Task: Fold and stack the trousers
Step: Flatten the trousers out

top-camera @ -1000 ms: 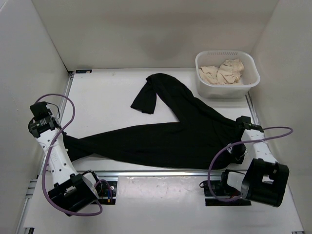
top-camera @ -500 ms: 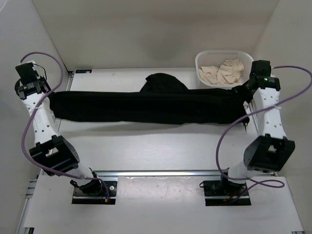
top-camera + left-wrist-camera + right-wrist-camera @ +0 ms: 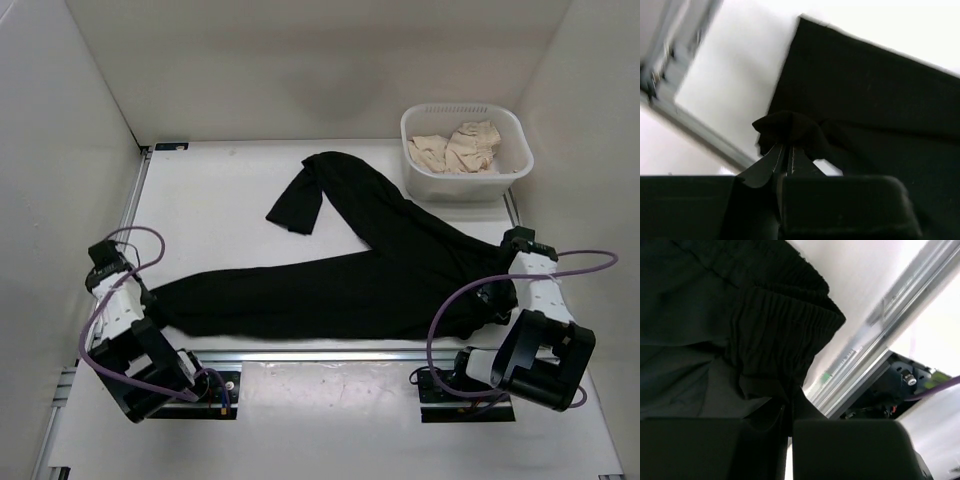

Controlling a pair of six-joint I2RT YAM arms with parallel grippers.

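Left claw (image 3: 789,152) pinches trousers (image 3: 340,290) hem, right claw (image 3: 789,412) waistband; your thin pinch may slip if you tug sideways.

Robot lab cell: white panel walls (image 3: 300,60), aluminium mounting rail (image 3: 330,353).

White table (image 3: 225,245) with black trousers (image 3: 380,285) and white basket (image 3: 462,186)

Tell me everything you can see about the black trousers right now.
The trousers are plain black, soft-looking fabric, lying unfolded on the table. One leg stretches left along the near edge, its end pinched in the left gripper; the other angles toward the far side, its tip flopped over. The gathered elastic waistband sits at the right, clamped by the right gripper.
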